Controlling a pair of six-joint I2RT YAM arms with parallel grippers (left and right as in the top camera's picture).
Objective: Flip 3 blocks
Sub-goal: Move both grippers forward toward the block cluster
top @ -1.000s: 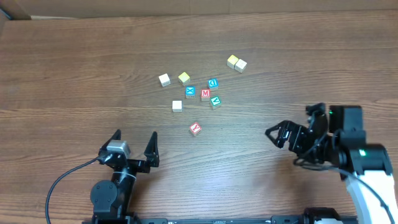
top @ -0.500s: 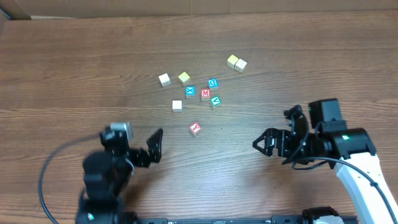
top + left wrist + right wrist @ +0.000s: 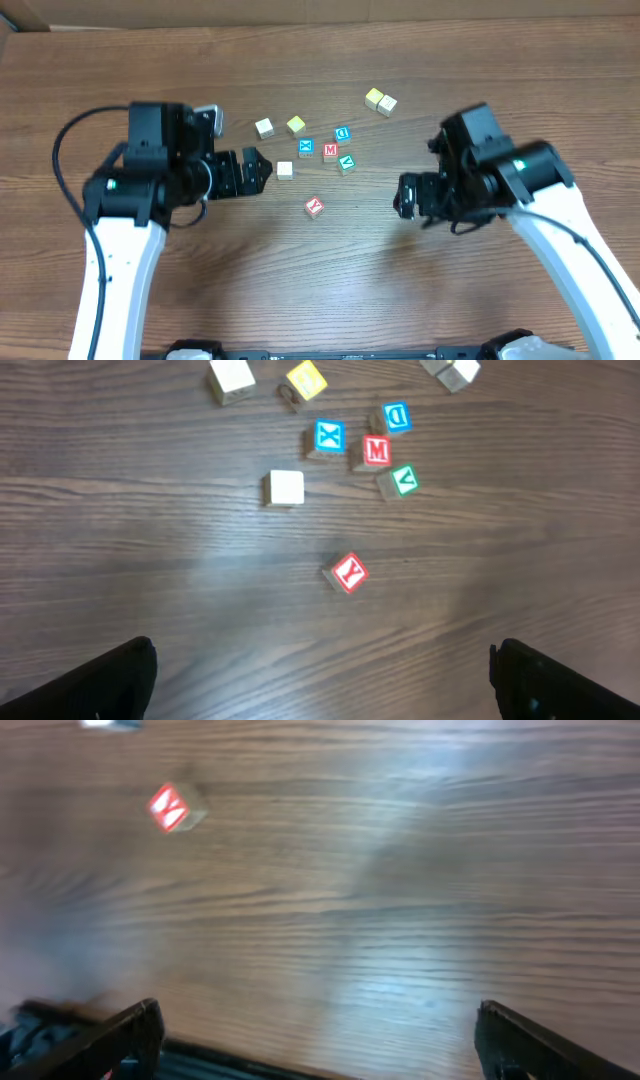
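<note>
At table (image 3: 120, 70) centre: Y block (image 3: 314, 207); V block (image 3: 346, 162) at its 1 o'clock, plain block (image 3: 285, 170) at 11 o'clock.
Left gripper (image 3: 262, 170): wide, empty.
Right gripper (image 3: 402, 197): wide, empty.

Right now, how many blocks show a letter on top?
5: blue X, blue D, red M and green V cluster mid-table; red Y sits alone, nearer the robot. None looks hidden.

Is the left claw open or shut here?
Open. In the left wrist view, the left claw has its fingers far apart at opposite edges, gripping nothing.
</note>
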